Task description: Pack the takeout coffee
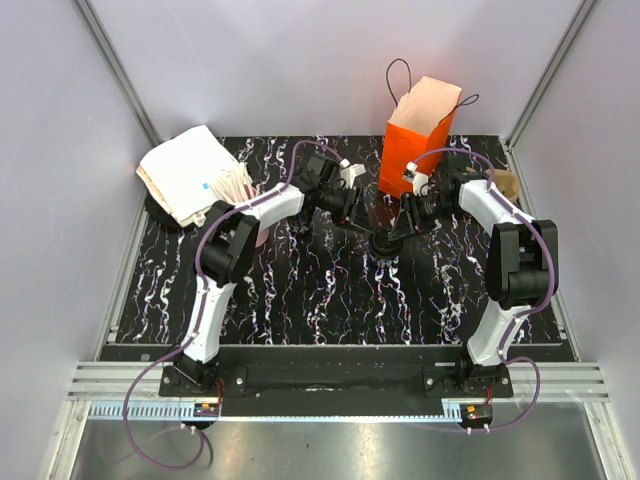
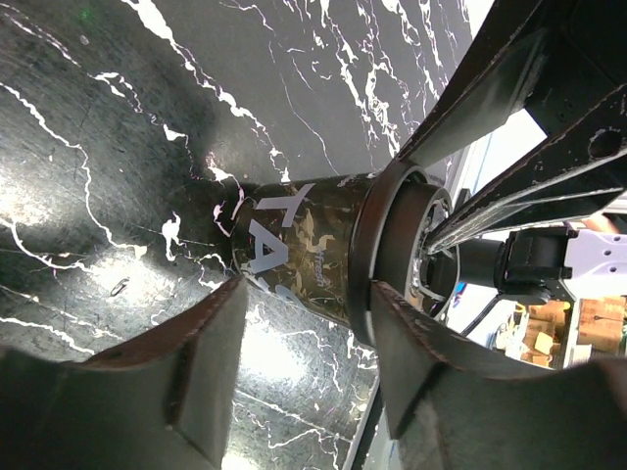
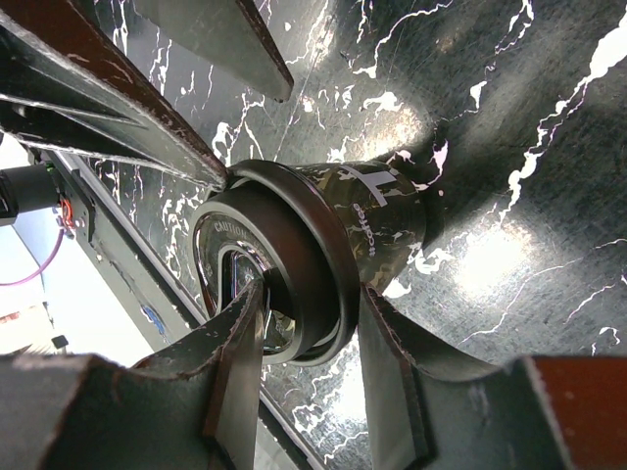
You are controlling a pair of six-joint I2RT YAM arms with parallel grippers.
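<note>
The takeout coffee [image 1: 385, 243] stands upright near the middle of the black marbled table [image 1: 300, 300]. It is just near and left of the orange bag [image 1: 415, 140], and my two grippers meet at it from either side. My right gripper [image 3: 309, 294] is clamped on the rim of the dark lid [image 3: 294, 245]: one finger lies on the lid's top, and the other presses the outside just under the rim. My left gripper [image 2: 309, 294] reaches the cup from the left. Its fingers [image 2: 196, 372] stand apart, one beside the printed cup wall and one at the lid rim, with the wall visible in the gap between them. I cannot tell whether either left finger touches the cup. The bag stands upright with its top open at the far edge of the table, apart from the cup. A pink cup of wooden sticks [image 1: 238, 187] and a stack of white paper items [image 1: 185, 170] sit at the far left, well apart from the coffee.
</note>
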